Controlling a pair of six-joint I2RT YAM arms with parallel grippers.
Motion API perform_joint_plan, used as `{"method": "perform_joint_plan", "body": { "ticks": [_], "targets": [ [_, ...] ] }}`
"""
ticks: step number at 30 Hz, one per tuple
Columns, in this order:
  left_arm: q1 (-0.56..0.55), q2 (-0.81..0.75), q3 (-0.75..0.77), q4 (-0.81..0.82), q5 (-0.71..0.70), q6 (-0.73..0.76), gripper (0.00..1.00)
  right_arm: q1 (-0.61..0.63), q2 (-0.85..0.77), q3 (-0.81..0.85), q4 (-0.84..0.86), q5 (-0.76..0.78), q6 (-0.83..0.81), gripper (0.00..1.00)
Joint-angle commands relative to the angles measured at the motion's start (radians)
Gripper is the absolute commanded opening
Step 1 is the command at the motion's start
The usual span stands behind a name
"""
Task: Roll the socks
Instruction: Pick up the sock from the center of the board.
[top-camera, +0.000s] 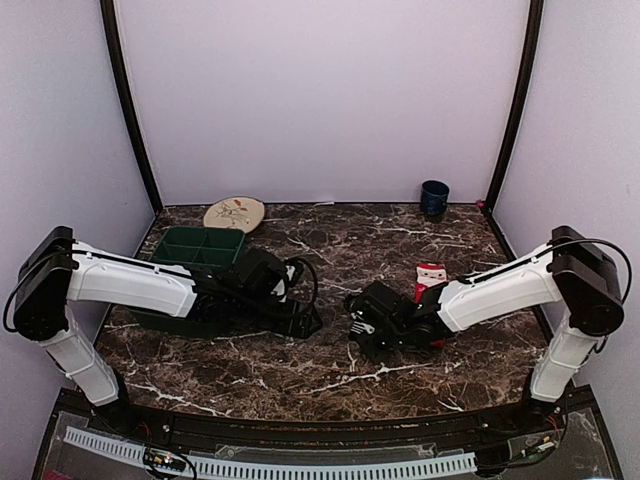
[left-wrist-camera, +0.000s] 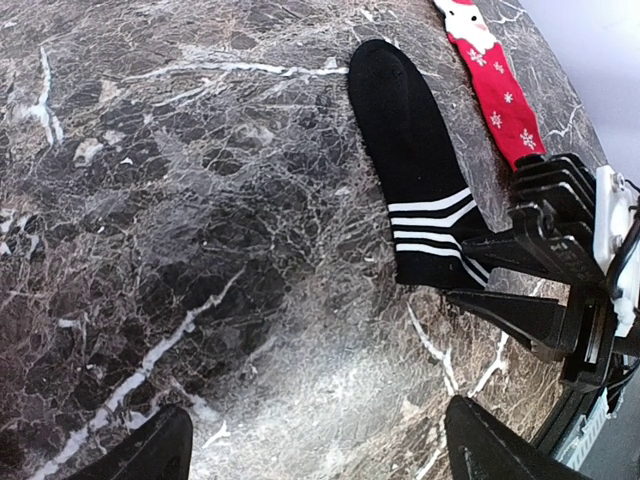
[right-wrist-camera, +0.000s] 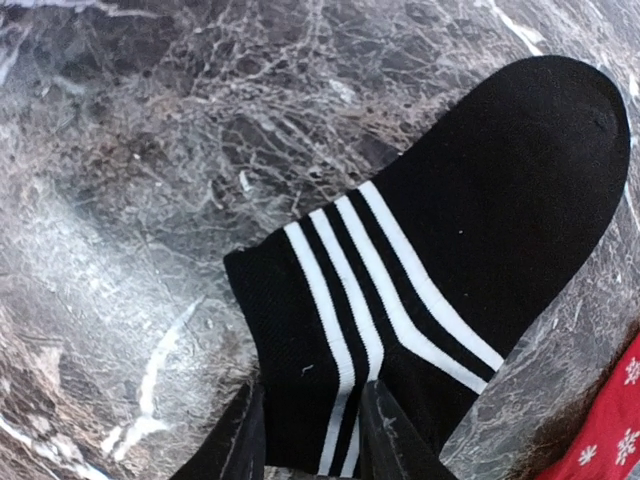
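The black sock (right-wrist-camera: 500, 200) with a white-striped cuff lies flat on the marble table. It also shows in the left wrist view (left-wrist-camera: 405, 160). My right gripper (right-wrist-camera: 310, 440) is low on the table, its jaws closed in on the cuff end, where the stripes bunch. It shows in the top view (top-camera: 357, 325) and the left wrist view (left-wrist-camera: 490, 275). The red sock (left-wrist-camera: 490, 90) with white snowflakes lies just beyond the black one, also in the top view (top-camera: 430, 275). My left gripper (left-wrist-camera: 320, 450) is open and empty over bare marble left of the socks (top-camera: 305, 320).
A green divided tray (top-camera: 198, 245) sits at the back left beside the left arm. A round patterned plate (top-camera: 234, 213) lies behind it. A dark blue cup (top-camera: 434, 198) stands at the back right near the wall.
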Motion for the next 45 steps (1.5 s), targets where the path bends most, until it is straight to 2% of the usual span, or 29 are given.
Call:
{"method": "perform_joint_plan", "body": {
  "ticks": [1,10,16,36,45],
  "targets": [
    [0.011,-0.029,-0.012,0.0,0.012,0.005,0.9,-0.013,0.048,-0.02,0.0,-0.047,-0.007,0.23],
    [0.022,-0.027,-0.015,0.0,0.022,0.009,0.9,-0.013,0.054,-0.022,0.0,-0.1,0.005,0.08],
    [0.034,-0.017,-0.004,-0.003,0.039,0.021,0.9,-0.013,0.053,0.023,-0.018,-0.163,0.003,0.0],
    [0.054,-0.02,-0.033,0.026,0.082,0.084,0.91,-0.015,0.061,0.165,-0.046,-0.503,0.062,0.0],
    [0.054,-0.012,-0.059,0.066,0.13,0.089,0.91,-0.077,0.091,0.164,-0.019,-0.693,0.121,0.0]
  ]
}}
